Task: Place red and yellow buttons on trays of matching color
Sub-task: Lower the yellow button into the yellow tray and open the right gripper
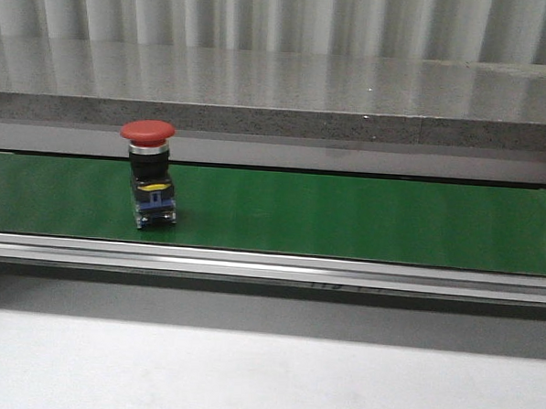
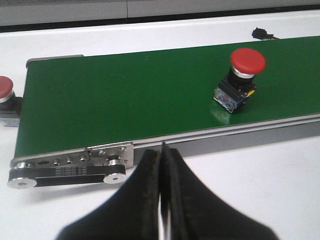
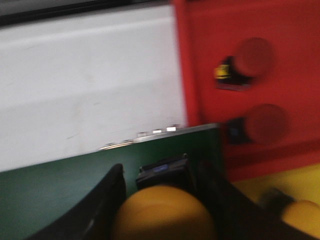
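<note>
Conveyor belt (image 1: 346, 217), green, serves as landmark. Red button (image 1: 147, 172) stands upright on it, untouched, probably awaiting pickup. Left end effector (image 2: 161, 165) waits just off the belt's near edge, fingers pressed together, empty. Right end effector (image 3: 162, 200) pinches a yellow button (image 3: 162, 212) over the belt, near its end, likely carrying it toward the yellow tray (image 3: 270, 182) beside the red tray (image 3: 210, 60), which holds two red buttons.

Red button (image 1: 149, 131); green belt (image 1: 346, 216); red tray (image 3: 250, 75)

Left hand (image 2: 161, 165) closed, empty; right hand (image 3: 165, 185) clamped around yellow button (image 3: 162, 212).
</note>
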You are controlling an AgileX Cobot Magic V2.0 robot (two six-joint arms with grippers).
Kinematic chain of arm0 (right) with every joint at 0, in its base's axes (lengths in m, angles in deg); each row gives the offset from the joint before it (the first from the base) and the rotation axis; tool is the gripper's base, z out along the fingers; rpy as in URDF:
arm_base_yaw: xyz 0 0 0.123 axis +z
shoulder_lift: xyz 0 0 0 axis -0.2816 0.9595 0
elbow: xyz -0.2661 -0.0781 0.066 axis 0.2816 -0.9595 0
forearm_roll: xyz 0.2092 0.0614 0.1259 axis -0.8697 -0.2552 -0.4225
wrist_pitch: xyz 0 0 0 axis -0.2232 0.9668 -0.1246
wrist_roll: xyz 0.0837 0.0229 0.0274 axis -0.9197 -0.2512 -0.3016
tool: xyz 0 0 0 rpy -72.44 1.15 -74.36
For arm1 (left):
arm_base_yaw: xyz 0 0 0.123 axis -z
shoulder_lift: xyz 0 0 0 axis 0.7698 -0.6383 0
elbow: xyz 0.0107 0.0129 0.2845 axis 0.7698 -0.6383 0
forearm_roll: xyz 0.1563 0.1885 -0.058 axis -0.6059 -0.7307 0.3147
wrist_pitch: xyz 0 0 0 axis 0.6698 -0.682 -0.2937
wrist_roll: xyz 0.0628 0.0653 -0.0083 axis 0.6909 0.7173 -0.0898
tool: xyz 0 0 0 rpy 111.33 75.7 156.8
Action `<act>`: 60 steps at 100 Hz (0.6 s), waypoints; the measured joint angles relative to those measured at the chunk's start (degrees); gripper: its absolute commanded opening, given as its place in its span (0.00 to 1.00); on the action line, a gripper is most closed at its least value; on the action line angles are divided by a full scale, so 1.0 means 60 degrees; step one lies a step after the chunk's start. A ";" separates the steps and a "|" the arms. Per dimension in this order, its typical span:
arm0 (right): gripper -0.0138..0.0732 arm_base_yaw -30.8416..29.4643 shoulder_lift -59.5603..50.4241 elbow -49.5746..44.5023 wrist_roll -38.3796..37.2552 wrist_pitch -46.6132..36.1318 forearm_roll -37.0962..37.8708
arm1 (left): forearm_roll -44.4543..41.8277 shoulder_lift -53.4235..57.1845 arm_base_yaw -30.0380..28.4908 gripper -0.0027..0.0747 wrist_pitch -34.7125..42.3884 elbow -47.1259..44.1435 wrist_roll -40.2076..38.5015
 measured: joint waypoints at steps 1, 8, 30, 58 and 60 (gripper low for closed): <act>0.17 -0.0110 0.0000 0.0000 -0.0049 0.0004 0.0027 | 0.0000 0.0000 0.0000 0.01 0.0000 0.0000 0.0000; 0.17 -0.1170 0.0000 0.0000 -0.0365 -0.0079 0.0037 | 0.0000 0.0000 0.0000 0.01 0.0000 0.0000 0.0000; 0.17 -0.3887 0.0000 -0.0406 -0.1449 -0.0647 0.0094 | 0.0000 0.0000 0.0000 0.01 0.0000 0.0000 0.0000; 0.17 -0.5013 0.0423 -0.1813 -0.2270 -0.2229 0.0094 | 0.0003 0.0000 0.0000 0.01 0.0000 0.0000 0.0000; 0.17 -0.5013 0.0503 -0.1889 -0.2339 -0.2353 0.0094 | 0.0003 0.0000 0.0000 0.01 0.0000 0.0000 0.0000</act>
